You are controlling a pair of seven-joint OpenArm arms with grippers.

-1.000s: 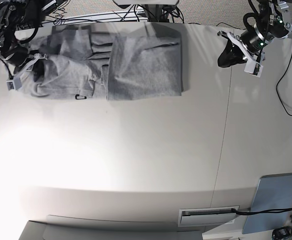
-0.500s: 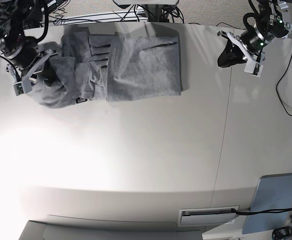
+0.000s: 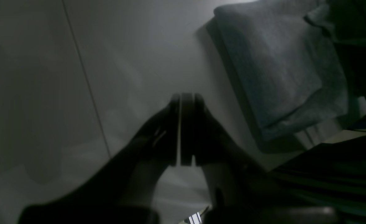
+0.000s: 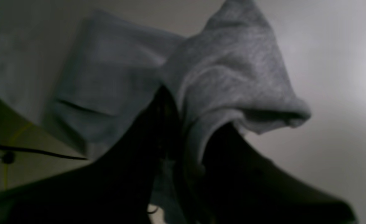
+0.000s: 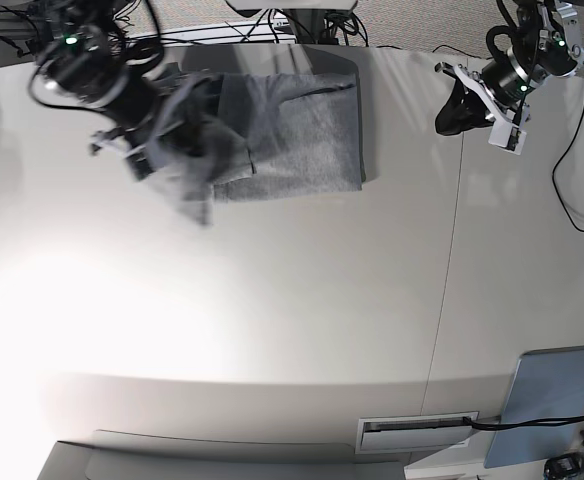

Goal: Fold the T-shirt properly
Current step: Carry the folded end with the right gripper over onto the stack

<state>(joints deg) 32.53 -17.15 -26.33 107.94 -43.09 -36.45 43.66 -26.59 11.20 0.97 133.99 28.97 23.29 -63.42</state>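
Observation:
The heather-grey T-shirt (image 5: 292,130) lies partly folded at the table's back edge, plain side up. My right gripper (image 5: 177,140) is shut on the shirt's left part and holds that fabric lifted, so it hangs over the folded part's left edge. In the right wrist view the grey cloth (image 4: 232,71) drapes over the closed right gripper (image 4: 176,130). My left gripper (image 5: 454,112) is shut and empty, above the bare table to the right of the shirt. In the left wrist view the left gripper (image 3: 183,124) has its jaws pressed together, and the folded shirt (image 3: 279,68) lies beyond it.
The white table (image 5: 292,320) has a seam line (image 5: 454,230) down its right side. A grey-blue panel (image 5: 552,400) and a slotted plate (image 5: 417,432) sit at the front right. Cables (image 5: 222,35) run behind the back edge.
My right gripper has lifted the shirt's left part off the table and carried it to the right, toward the folded part. The left arm has not moved.

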